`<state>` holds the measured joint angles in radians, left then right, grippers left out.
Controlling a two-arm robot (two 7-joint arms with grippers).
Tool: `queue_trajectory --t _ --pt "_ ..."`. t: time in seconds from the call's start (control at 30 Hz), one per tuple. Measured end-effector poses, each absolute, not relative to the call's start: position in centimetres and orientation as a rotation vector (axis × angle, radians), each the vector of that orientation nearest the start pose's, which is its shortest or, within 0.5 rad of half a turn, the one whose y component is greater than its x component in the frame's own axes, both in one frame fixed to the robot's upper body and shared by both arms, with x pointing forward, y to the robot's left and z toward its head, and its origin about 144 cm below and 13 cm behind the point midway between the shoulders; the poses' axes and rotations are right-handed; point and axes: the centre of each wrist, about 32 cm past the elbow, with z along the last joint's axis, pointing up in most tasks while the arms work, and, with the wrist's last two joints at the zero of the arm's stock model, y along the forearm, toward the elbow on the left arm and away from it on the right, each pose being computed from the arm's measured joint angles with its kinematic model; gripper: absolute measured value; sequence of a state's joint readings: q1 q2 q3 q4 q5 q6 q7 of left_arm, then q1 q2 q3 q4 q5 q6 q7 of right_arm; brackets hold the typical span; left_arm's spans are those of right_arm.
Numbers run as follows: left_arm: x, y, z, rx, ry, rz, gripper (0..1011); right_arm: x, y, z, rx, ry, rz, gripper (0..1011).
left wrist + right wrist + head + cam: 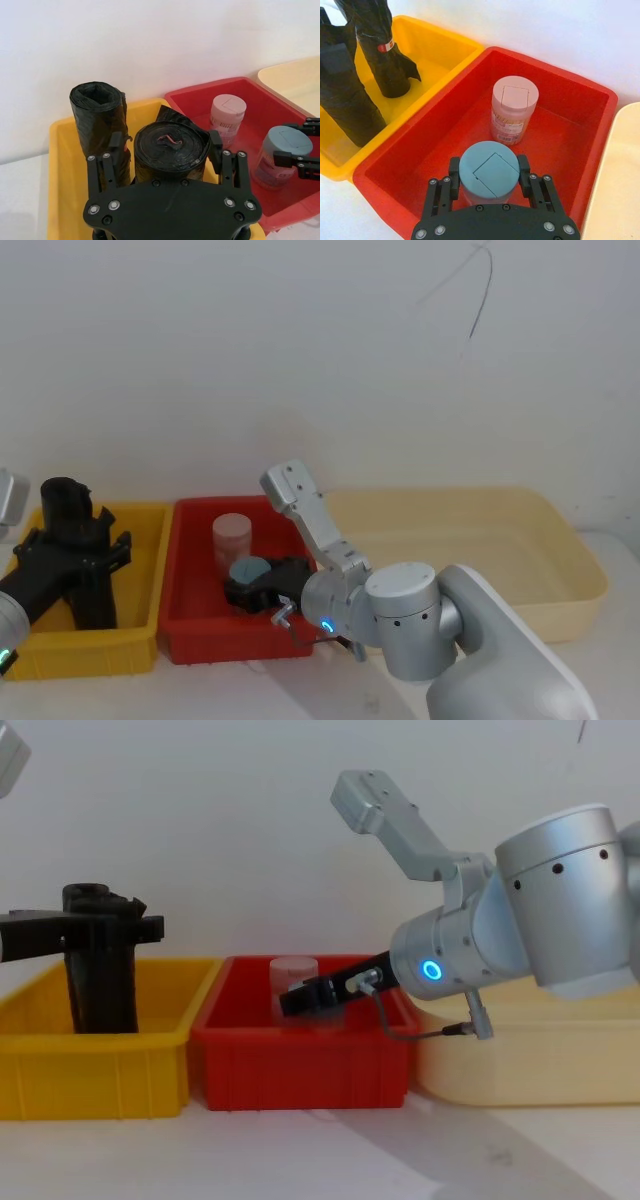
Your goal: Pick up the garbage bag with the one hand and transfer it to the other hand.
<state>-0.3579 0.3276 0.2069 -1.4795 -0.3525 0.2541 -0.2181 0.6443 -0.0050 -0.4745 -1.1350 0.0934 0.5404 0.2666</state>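
Observation:
The garbage bag [170, 152] is a black roll standing in the yellow bin [90, 652]; it also shows in the right wrist view [345, 107]. My left gripper [171, 140], on the green-ringed arm, reaches in from the left [85, 545] and is open. One finger lies close along each side of the roll. A second black roll [97, 120] with a small red label [382, 55] stands just behind. My right gripper [489, 167], on the blue-ringed arm, is low in the red bin [195, 640], shut on a blue-lidded jar [489, 175].
A pink-lidded jar [514, 107] stands in the red bin behind the blue one. A wide cream tray [560, 615] sits to the right of the red bin. The three containers stand side by side against a white wall.

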Motion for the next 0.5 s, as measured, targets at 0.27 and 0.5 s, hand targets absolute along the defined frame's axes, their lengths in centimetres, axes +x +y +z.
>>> queue_trajectory --t 0.27,0.5 --pt "54.68 26.94 123.95 0.063 0.019 1.191 791 60.01 -9.13 124.80 -0.426 0.123 -0.919 663" --pt "54.68 26.94 123.95 0.063 0.019 1.191 595 60.01 -9.14 124.79 -0.427 0.123 -0.919 663"
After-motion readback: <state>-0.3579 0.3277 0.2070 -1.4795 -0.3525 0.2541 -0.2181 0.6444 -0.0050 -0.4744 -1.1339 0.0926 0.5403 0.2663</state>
